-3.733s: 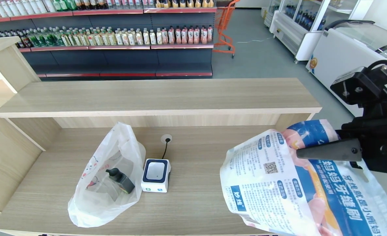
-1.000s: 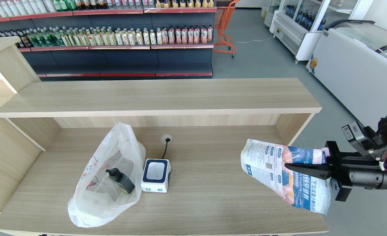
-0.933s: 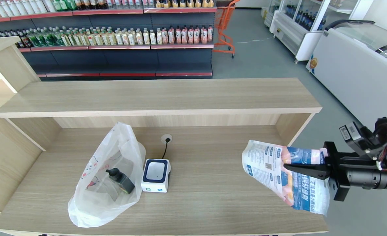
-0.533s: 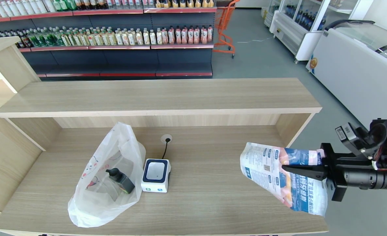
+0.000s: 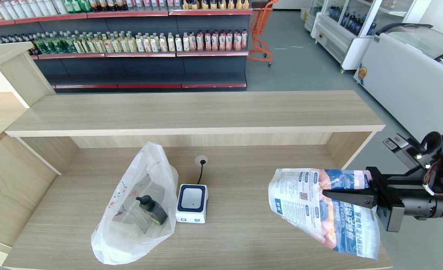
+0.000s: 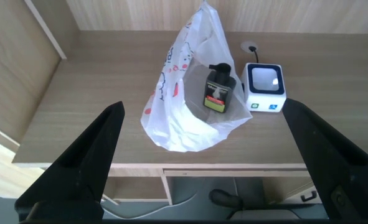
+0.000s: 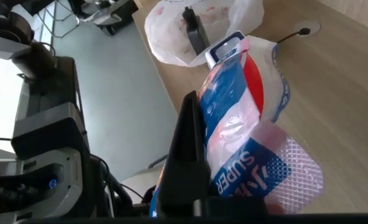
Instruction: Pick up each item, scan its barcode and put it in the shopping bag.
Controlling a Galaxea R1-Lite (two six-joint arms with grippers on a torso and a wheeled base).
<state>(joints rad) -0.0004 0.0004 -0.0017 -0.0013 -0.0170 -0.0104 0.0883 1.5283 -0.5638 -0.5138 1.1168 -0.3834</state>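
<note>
Crinkly plastic pouch (image 5: 300, 202), looks light and floppy.
My right claw (image 5: 330, 192) pinches it near one edge, over the right end of the counter (image 5: 244, 236); it sags, so a stiff seam seems the safest hold.

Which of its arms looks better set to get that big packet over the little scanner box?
The right. Its right gripper grips the packet, held above the counter's right end, with the scanner off to its left. The left gripper hangs open and empty near the shopping bag.
</note>
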